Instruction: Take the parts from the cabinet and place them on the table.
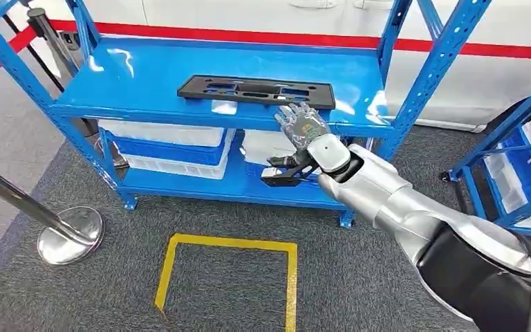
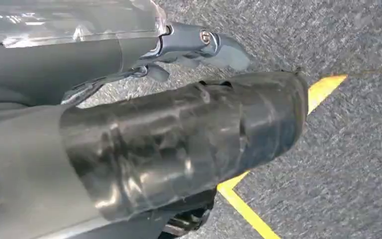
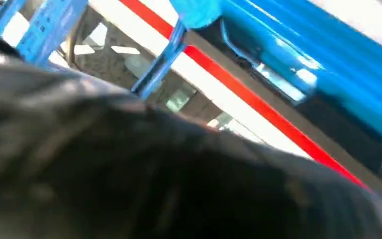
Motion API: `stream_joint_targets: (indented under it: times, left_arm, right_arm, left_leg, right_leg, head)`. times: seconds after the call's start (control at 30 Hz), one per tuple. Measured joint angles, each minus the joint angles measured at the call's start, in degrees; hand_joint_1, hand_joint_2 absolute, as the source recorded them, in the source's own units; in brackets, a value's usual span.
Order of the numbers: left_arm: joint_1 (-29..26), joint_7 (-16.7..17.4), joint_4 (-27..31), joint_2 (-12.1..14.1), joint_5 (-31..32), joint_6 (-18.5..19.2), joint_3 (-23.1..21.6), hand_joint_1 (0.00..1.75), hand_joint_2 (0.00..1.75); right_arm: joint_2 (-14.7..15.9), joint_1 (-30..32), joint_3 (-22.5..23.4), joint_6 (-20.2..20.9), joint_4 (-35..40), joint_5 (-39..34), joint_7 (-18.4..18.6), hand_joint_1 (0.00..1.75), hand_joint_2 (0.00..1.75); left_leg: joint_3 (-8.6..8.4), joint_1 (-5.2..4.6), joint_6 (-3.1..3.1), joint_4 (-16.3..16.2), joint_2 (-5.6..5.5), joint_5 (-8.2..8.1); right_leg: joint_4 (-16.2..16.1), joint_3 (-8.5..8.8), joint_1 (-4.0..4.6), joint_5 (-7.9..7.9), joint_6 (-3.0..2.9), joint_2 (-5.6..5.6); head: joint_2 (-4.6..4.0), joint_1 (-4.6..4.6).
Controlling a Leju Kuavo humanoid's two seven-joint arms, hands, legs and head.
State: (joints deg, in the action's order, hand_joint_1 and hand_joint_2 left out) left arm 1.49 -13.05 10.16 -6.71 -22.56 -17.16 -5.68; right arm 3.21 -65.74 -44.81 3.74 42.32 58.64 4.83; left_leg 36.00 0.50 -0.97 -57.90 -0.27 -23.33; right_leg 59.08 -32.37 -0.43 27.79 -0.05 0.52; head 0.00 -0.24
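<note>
The black part (image 1: 256, 90) lies flat on the blue rack's top shelf (image 1: 145, 76). The right hand (image 1: 305, 126) hovers at its near right end, fingers spread, holding nothing. Probably best to slide fingers under the edge and lift level.
</note>
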Motion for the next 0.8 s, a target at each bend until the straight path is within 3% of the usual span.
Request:
stream_joint_targets:
  times: [0.07,0.1,0.13,0.17,0.2,0.23,0.3,0.33,0.37,0.47,0.53,0.6,0.63,0.7,0.73,0.77,0.8]
  left_arm:
    - [-0.15,-0.2,-0.02,0.0,0.59,-0.74,-0.04,0.0,0.0]
    - [-0.1,-0.43,-0.02,0.07,0.85,-1.15,-0.04,0.0,0.0]
    - [-0.03,-0.65,-0.02,0.11,1.16,-1.68,-0.11,0.0,0.0]
    - [0.03,-0.72,-0.02,0.13,1.42,-2.14,-0.2,0.0,0.0]
    - [0.06,-0.77,-0.02,0.15,1.64,-2.45,-0.26,0.0,0.0]
    - [0.06,-0.85,-0.02,0.15,1.68,-2.45,-0.35,0.0,0.0]
    - [-0.1,-0.85,-0.02,0.13,2.16,-2.67,-0.53,0.0,0.0]
    - [-0.12,-0.79,-0.02,0.13,2.12,-2.62,-0.57,0.0,0.0]
    - [-0.02,-0.68,-0.02,0.13,2.1,-2.58,-0.57,0.0,0.0]
    - [0.08,-0.63,-0.02,0.15,1.97,-2.51,-0.59,0.0,0.0]
    - [-0.05,-0.59,-0.02,0.22,1.73,-2.36,-0.57,0.0,0.0]
    - [-0.07,-0.77,-0.02,0.22,1.73,-2.38,-0.57,0.0,0.0]
    - [-0.03,-0.77,-0.02,0.22,1.66,-2.38,-0.57,0.0,0.0]
    - [0.02,-0.63,-0.02,0.17,1.59,-2.36,-0.59,0.0,0.0]
    - [-0.04,-0.63,-0.02,0.2,1.59,-2.36,-0.59,0.0,0.0]
    - [-0.07,-0.63,-0.02,0.2,1.59,-2.36,-0.59,0.0,0.0]
    - [-0.08,-0.63,-0.02,0.22,1.59,-2.36,-0.57,0.0,0.0]
  right_arm:
    - [0.17,-0.19,0.11,0.06,0.09,0.09,0.02,0.0,0.0]
    - [0.31,-0.27,0.2,0.13,0.06,0.13,0.06,0.0,0.0]
    - [0.39,-0.15,0.2,0.28,0.06,0.17,0.07,0.0,0.0]
    - [0.42,0.05,0.2,0.39,0.09,0.2,0.07,0.0,0.0]
    - [0.44,0.2,0.2,0.48,0.09,0.26,0.09,0.0,0.0]
    - [0.59,0.24,0.2,0.61,0.09,0.28,0.09,0.0,0.0]
    - [0.66,0.03,0.24,0.68,0.31,0.44,0.15,0.0,0.0]
    - [0.72,-0.08,0.28,0.72,0.37,0.59,0.18,0.0,0.0]
    - [0.77,-0.22,0.31,0.83,0.39,0.74,0.22,0.0,0.0]
    - [0.76,-0.13,0.29,0.92,0.65,0.9,0.2,0.0,0.0]
    - [0.92,-0.25,0.31,0.92,0.76,1.05,0.24,0.0,0.0]
    - [0.9,-0.4,0.31,0.94,0.85,1.05,0.26,0.0,0.0]
    - [0.87,-0.31,0.31,1.0,0.94,1.05,0.17,0.0,0.0]
    - [0.87,-0.14,0.31,1.2,0.92,1.05,0.17,0.0,0.0]
    - [0.87,-0.13,0.31,1.22,0.94,1.05,0.18,0.0,0.0]
    - [0.87,-0.14,0.31,1.2,0.94,1.05,0.17,0.0,0.0]
    - [0.85,-0.15,0.31,1.2,0.96,1.07,0.17,0.0,0.0]
  left_leg:
    - [-0.84,0.27,-0.66,0.95,0.22,0.17]
    - [-0.85,0.24,-0.75,0.95,0.23,0.13]
    - [-0.86,0.18,-0.96,0.91,0.23,-0.02]
    - [-0.88,0.15,-1.06,0.87,0.23,-0.09]
    - [-0.9,0.15,-1.08,0.8,0.22,-0.15]
    - [-1.0,0.16,-1.04,0.66,0.12,-0.33]
    - [-1.22,0.19,-0.77,0.01,0.0,-0.9]
    - [-1.12,0.19,-0.49,-0.41,-0.02,-1.29]
    - [-0.79,-0.26,-0.12,-1.0,-0.06,-1.53]
    - [-0.69,-0.09,0.48,-0.73,-0.07,-1.31]
    - [-0.5,0.13,1.09,-1.39,0.03,-2.08]
    - [1.76,0.19,1.59,-6.87,0.06,-5.37]
    - [4.23,0.28,1.84,-12.03,0.07,-7.61]
    - [7.87,0.29,2.02,-18.67,0.08,-9.44]
    - [7.92,0.29,1.97,-18.15,0.08,-8.29]
    - [6.79,0.29,1.86,-15.44,0.08,-6.26]
    - [4.03,0.28,1.6,-9.78,0.08,-2.93]
  right_leg:
    - [3.61,-1.55,-0.17,2.56,0.26,-0.22]
    - [7.27,-3.41,-0.21,4.28,0.29,-0.2]
    - [13.03,-6.4,-0.31,6.56,0.4,-0.21]
    - [16.65,-8.52,-0.37,7.44,0.52,-0.22]
    - [17.98,-9.54,-0.41,7.17,0.61,-0.23]
    - [16.52,-9.34,-0.51,5.2,0.68,-0.24]
    - [7.41,-5.58,-0.68,-0.69,0.52,-0.29]
    - [2.75,-3.77,-0.71,-2.58,0.3,-0.36]
    - [1.67,-3.22,-0.32,-1.6,0.18,-0.34]
    - [1.56,-3.16,-0.13,-1.52,-0.21,-0.15]
    - [0.72,-2.57,-0.62,-1.88,-1.0,-0.26]
    - [0.59,-2.43,-0.66,-1.89,-1.55,-0.24]
    - [0.6,-2.41,-0.6,-1.86,-1.58,-0.23]
    - [0.65,-2.4,-0.5,-1.79,-1.68,-0.23]
    - [0.68,-2.32,-0.49,-1.69,-1.68,-0.22]
    - [0.73,-2.17,-0.49,-1.56,-1.64,-0.18]
    - [0.77,-1.86,-0.49,-1.33,-1.51,-0.15]
  head:
    - [0.0,0.0]
    - [0.0,-0.02]
    - [0.0,-0.02]
    - [0.0,0.0]
    - [0.0,-0.02]
    - [0.0,0.0]
    - [0.0,0.0]
    - [0.0,0.0]
    - [0.0,0.0]
    - [0.0,-0.04]
    - [0.0,-0.02]
    - [0.0,-0.04]
    - [0.0,-0.04]
    - [0.0,-0.02]
    - [0.0,-0.04]
    - [0.0,-0.04]
    - [0.0,-0.04]
